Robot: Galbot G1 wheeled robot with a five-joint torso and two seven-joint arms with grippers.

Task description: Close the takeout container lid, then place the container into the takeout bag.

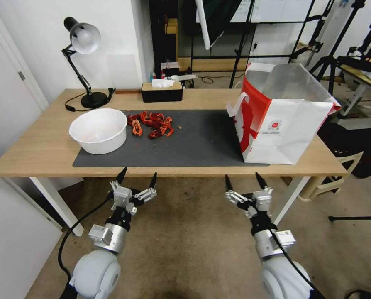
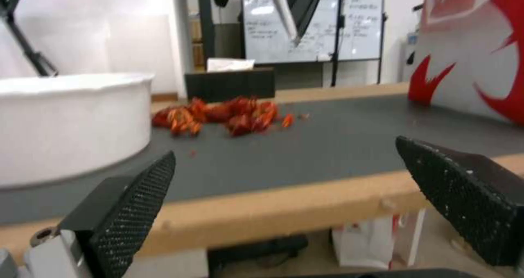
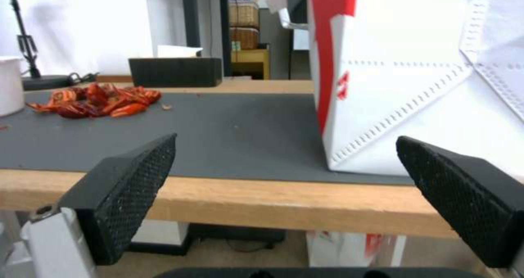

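The takeout bag (image 1: 285, 124), white and red with a silvery lining, stands open on the right end of the dark mat (image 1: 194, 141). It also rises close by in the right wrist view (image 3: 415, 85) and at the edge of the left wrist view (image 2: 480, 65). The takeout container and its lid are out of view. My left gripper (image 1: 137, 176) (image 2: 284, 151) is held open just in front of the table's front edge, left of centre. My right gripper (image 1: 242, 176) (image 3: 287, 139) is open too, just off the front edge and short of the bag. Neither holds anything.
A round white bowl (image 1: 99, 129) sits on the mat's left end, with a pile of red shells (image 1: 150, 123) beside it. A black tissue box (image 1: 161, 92) and a desk lamp (image 1: 84, 54) stand at the back. The wooden table edge (image 1: 185, 171) lies just ahead of both grippers.
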